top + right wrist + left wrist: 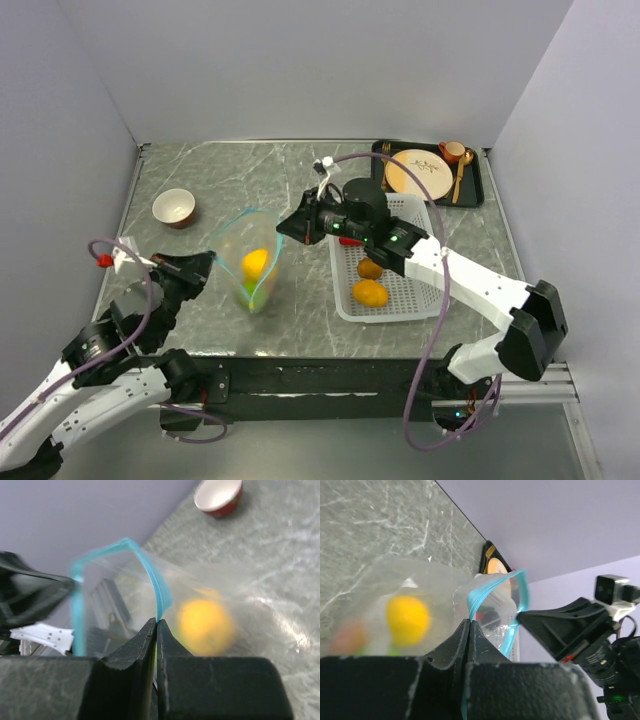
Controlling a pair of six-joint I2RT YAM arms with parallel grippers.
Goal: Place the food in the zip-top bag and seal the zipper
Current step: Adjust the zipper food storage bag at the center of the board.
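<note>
Bag stands mid-table with yellow fruit inside. Left gripper at its nine o'clock and right gripper at three each clamp the zipper. Risk: the thin film, seemingly held by the tips only, slips and the mouth collapses.

white arms, black grippers, purple cables

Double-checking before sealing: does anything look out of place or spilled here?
Nothing spilled or damaged. Only oddity: two orange fruits lie in the basket, outside the bag, whose mouth the left gripper and right gripper pinch open.
</note>
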